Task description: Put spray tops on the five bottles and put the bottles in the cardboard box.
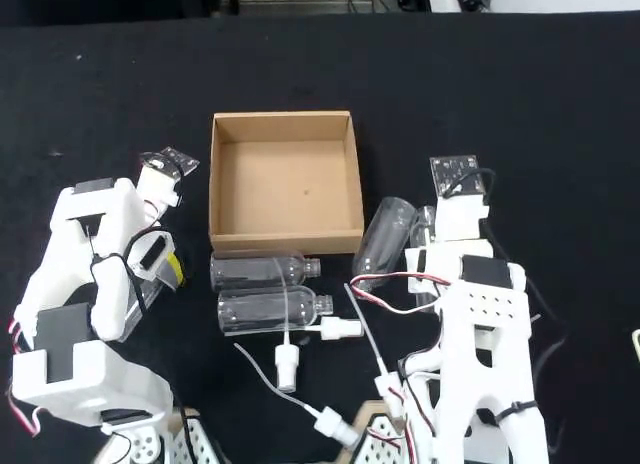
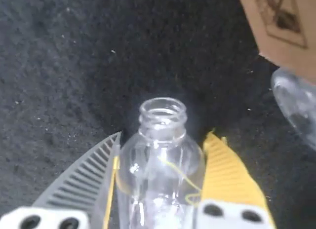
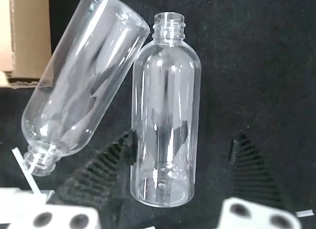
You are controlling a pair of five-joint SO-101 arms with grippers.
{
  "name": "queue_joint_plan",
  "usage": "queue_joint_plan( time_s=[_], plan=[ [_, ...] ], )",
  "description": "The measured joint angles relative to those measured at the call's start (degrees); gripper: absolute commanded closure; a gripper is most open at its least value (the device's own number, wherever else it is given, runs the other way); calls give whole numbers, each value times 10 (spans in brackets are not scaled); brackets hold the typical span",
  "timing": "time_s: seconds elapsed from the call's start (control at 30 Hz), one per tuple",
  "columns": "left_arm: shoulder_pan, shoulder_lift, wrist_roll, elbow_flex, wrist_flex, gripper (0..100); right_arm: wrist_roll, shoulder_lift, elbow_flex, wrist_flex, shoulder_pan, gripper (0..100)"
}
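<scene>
My left gripper is shut on a clear, open-necked bottle, held between the grey and yellow fingers; in the high view it sits left of the cardboard box. My right gripper is open, its black fingers on either side of a second clear bottle lying on the cloth. A third bottle lies tilted beside that one, against the box. Two more bottles lie side by side in front of the box. Four white spray tops lie near them.
The box is empty and open on top. Black cloth covers the table. The spray tops' thin tubes trail across the cloth between the two arms. The arm bases stand at the front edge.
</scene>
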Motion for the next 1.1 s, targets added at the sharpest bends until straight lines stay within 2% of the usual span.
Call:
queue_joint_plan(
  time_s=[0.17,0.3,0.4,0.53,0.6,0.67,0.8,1.1],
  plan=[
    [-40,0,4,-18,14,901,0,0,0,0,0,719],
    [-157,1,-16,-62,14,922,0,0,0,0,0,719],
    [-258,2,-20,-84,24,898,0,0,0,0,0,719],
    [-353,2,-7,-87,66,777,0,0,0,0,0,719],
    [-384,2,-7,-87,60,716,0,0,0,0,0,719],
    [-411,2,-7,-87,55,713,0,0,0,0,0,719],
    [-436,2,-7,-87,54,735,0,0,0,0,0,719],
    [-433,2,-43,-87,58,736,0,0,8,0,0,719]
  ],
)
